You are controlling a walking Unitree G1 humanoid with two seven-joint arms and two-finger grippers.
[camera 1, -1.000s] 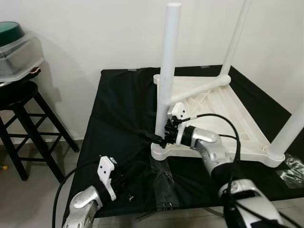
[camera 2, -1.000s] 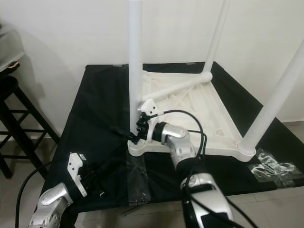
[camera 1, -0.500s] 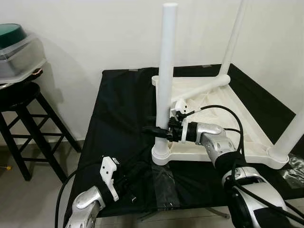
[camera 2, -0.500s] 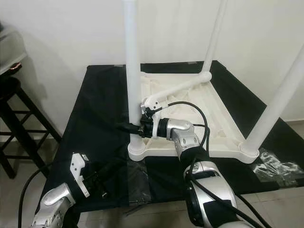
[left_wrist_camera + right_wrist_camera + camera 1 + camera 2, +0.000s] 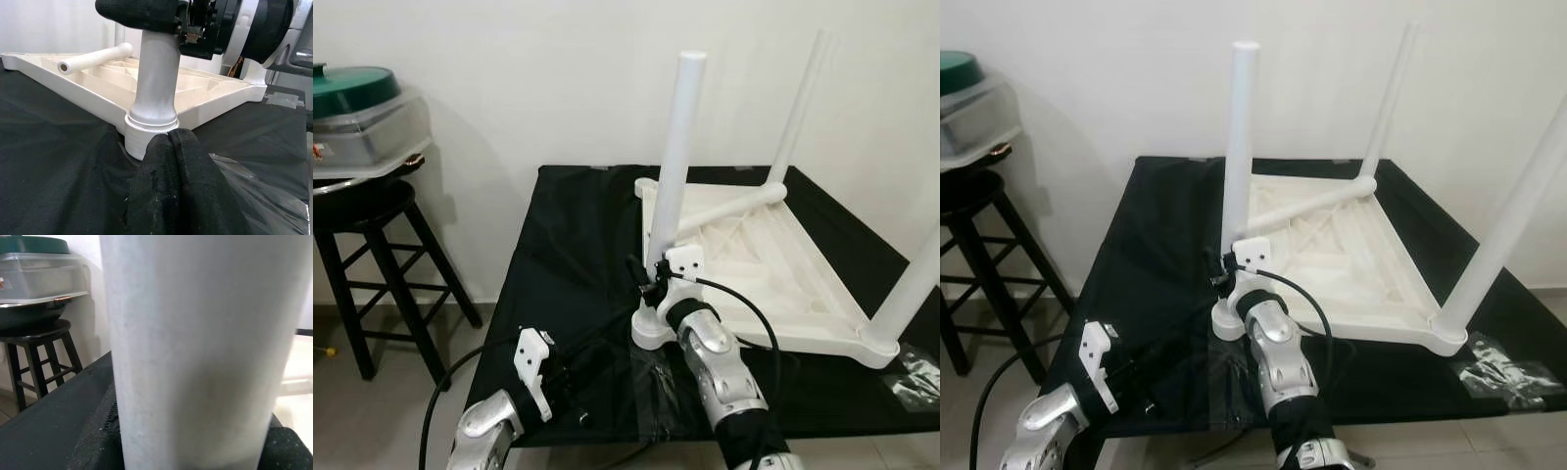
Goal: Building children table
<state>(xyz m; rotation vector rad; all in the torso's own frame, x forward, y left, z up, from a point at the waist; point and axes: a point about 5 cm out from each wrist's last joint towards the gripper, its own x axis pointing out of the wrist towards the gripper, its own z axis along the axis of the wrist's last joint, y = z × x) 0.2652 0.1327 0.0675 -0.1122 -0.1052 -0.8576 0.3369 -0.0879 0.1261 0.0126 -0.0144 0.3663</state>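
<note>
The children table [image 5: 773, 264] lies upside down on a black cloth [image 5: 568, 245] over a work surface, white underside up, and takes up the half of the cloth from my 12 to 3 o'clock. From my left eye I see the near-left leg [image 5: 674, 157] standing upright in its corner socket, with my right gripper [image 5: 644, 279] clamped round its lower part, one finger on either side. Two other legs rise at the far corner [image 5: 800, 108] and at the right corner [image 5: 911, 284]. A loose leg [image 5: 729, 206] lies flat across the ribbed underside. My left gripper [image 5: 570, 387] hovers low over the cloth at 7 o'clock, near the front edge. At 10 o'clock a black stool [image 5: 372, 255] carries a clear container with a green lid [image 5: 362, 117].

My right eye gives the same layout. A crumpled piece of clear plastic [image 5: 1503, 367] lies on the cloth at 4 o'clock, just beyond the right-corner leg.

My left wrist camera looks along my two black fingers [image 5: 161, 191], which are pressed together with nothing between them. Just past their tips is the socket of the gripped leg [image 5: 151, 132], and above it my right gripper.

My right wrist camera shows the white leg [image 5: 195, 347] very close, with the stool beyond it.
</note>
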